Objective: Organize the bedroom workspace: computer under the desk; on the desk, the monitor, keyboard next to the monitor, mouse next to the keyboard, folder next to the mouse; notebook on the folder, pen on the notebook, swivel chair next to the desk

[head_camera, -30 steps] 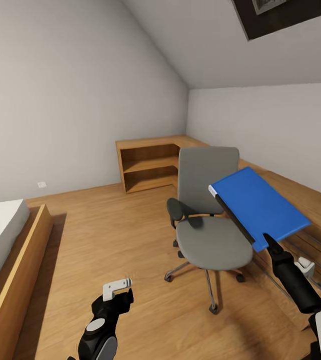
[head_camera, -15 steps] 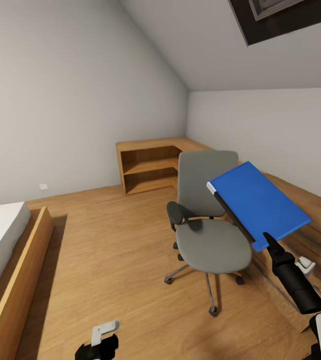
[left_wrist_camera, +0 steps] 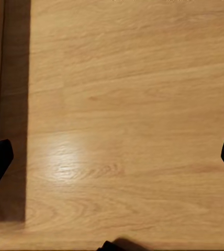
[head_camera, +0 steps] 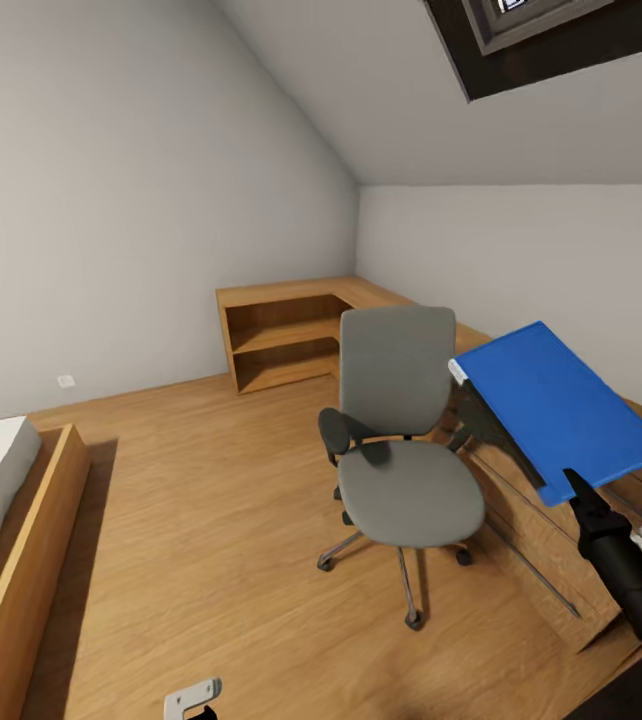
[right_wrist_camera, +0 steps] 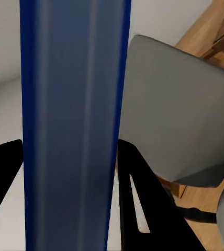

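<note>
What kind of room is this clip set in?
Most likely an attic bedroom that doubles as a study: sloped white walls under a dark-framed skylight, a low wooden bed with a white mattress, and a grey padded swivel chair on the light wood floor.

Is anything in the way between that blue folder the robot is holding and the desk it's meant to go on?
Can't tell. The right gripper holds the folder aloft beside the swivel chair, but no black desk is visible.

Even soft light, floor (left_wrist_camera: 117,104) glare patch, pics sharp.
</note>
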